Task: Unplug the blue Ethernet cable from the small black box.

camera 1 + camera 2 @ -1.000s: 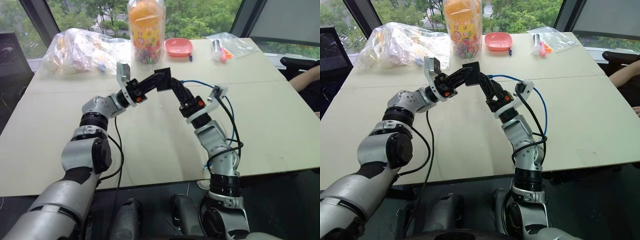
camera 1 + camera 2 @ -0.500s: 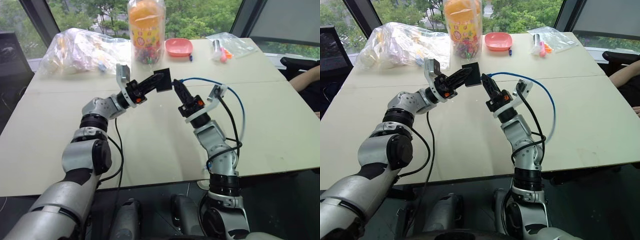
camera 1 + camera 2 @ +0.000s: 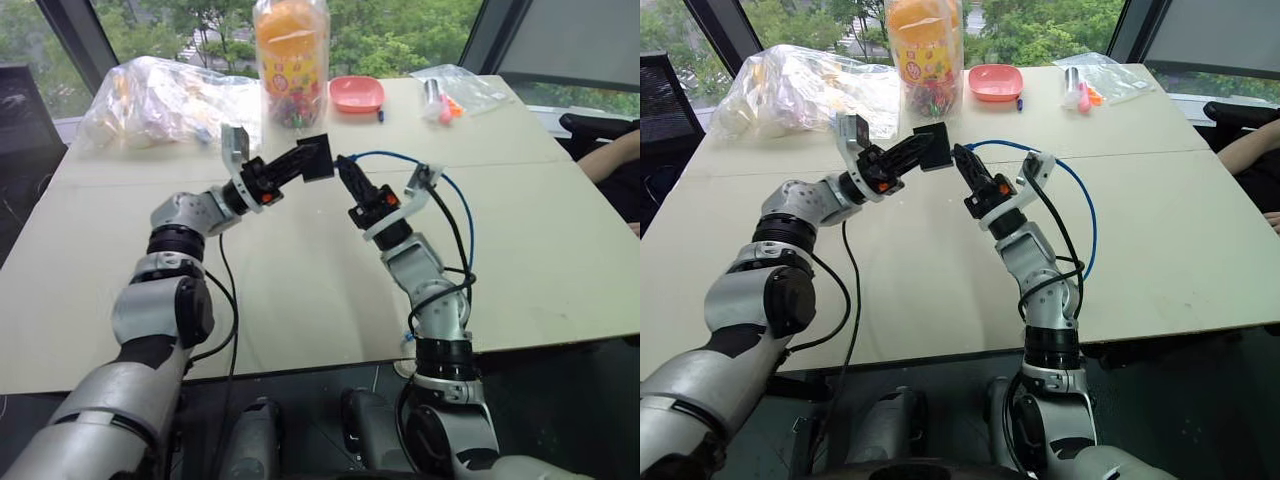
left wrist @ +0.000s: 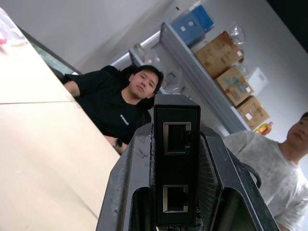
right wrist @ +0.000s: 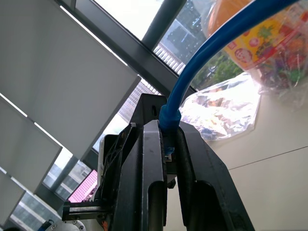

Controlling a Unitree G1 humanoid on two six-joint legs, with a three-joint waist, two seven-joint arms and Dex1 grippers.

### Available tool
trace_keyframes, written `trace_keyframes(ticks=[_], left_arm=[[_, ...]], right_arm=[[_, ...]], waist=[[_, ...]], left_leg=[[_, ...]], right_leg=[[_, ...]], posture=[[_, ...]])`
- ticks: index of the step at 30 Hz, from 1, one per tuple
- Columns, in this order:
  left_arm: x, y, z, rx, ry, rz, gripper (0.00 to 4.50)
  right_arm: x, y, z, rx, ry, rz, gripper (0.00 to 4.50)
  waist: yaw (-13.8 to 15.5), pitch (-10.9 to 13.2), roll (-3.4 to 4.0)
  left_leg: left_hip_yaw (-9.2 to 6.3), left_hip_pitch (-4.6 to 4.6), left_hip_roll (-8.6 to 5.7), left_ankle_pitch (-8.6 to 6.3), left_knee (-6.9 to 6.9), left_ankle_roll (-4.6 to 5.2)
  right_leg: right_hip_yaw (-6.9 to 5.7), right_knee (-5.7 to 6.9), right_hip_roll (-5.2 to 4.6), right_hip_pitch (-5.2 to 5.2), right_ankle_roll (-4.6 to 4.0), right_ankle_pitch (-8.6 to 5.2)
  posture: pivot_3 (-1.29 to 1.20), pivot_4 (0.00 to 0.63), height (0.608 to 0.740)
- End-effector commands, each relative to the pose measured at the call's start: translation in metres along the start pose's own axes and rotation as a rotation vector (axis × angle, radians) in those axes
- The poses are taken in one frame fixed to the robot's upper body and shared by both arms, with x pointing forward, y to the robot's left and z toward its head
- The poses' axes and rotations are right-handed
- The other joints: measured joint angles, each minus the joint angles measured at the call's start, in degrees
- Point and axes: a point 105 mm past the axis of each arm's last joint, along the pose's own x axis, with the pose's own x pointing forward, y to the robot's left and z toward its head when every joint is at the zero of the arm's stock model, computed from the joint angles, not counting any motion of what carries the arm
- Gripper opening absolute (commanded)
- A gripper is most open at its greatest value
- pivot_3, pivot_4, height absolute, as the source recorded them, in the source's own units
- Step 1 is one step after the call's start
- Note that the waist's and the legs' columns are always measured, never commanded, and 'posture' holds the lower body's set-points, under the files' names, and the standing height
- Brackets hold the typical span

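Small black box (image 3: 317,159), clamped in left gripper (image 3: 306,161) above the tabletop (image 3: 560,230), two ports empty in the left wrist view. Blue Ethernet cable (image 3: 462,207), plug end pinched in right gripper (image 3: 343,166) just right of the box, the two still joined: unplugging not yet done. Beyond: plastic bags, snack jar, pink dish; window, seated people, shelves.

I'm holding both arms raised over the table, the left gripper (image 3: 305,160) clamping the small black box (image 4: 176,163) and the right gripper (image 3: 346,170) pinching the blue Ethernet cable (image 5: 202,72), fingertips facing just apart.
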Motion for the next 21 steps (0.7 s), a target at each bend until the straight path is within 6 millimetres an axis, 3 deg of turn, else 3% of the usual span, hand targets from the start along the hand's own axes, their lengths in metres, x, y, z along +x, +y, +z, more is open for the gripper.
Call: trace_keyframes(ticks=[1, 4, 8, 12, 21], left_arm=[[-0.017, -0.013, 0.029, 0.091, -0.058, -0.007, 0.51], [-0.009, -0.014, 0.026, 0.084, -0.061, -0.028, 0.51], [0.000, -0.012, 0.016, 0.056, -0.052, -0.056, 0.51], [0.006, -0.013, 0.011, 0.017, -0.074, -0.091, 0.51], [0.011, -0.014, 0.002, -0.013, -0.050, -0.125, 0.51]], right_arm=[[-0.020, -0.021, 0.050, -0.082, -0.163, -0.097, 0.08], [-0.016, -0.015, 0.038, -0.102, -0.102, -0.064, 0.08], [-0.012, -0.002, 0.025, -0.089, -0.052, 0.008, 1.55], [-0.012, 0.004, 0.013, -0.047, 0.010, 0.044, 3.41], [-0.018, 0.016, 0.002, 0.032, 0.026, 0.103, 3.41]], waist=[[0.12, 0.00, 0.00], [0.03, 0.00, 0.00], [0.08, 0.00, 0.00], [-0.02, 0.00, 0.00], [0.00, 0.00, 0.00]], left_leg=[[0.00, -0.02, -0.01, 0.00, 0.00, 0.00], [0.01, -0.04, -0.02, 0.00, 0.00, 0.00], [-0.01, -0.04, -0.02, 0.00, 0.00, 0.00], [-0.01, -0.03, -0.01, 0.00, -0.01, 0.00], [-0.01, -0.02, 0.00, 0.00, -0.03, 0.00]], right_leg=[[0.00, -0.01, -0.01, 0.00, 0.01, 0.00], [0.00, -0.03, -0.04, 0.00, 0.03, -0.02], [-0.02, -0.03, -0.03, 0.00, 0.02, -0.02], [-0.02, -0.03, -0.02, 0.00, -0.06, -0.07], [-0.02, -0.01, 0.00, -0.02, -0.05, -0.07]], posture=[[0.00, 0.150, 0.740], [0.00, 0.150, 0.740], [0.00, 0.150, 0.740], [0.00, 0.150, 0.740], [0.00, 0.150, 0.740]])
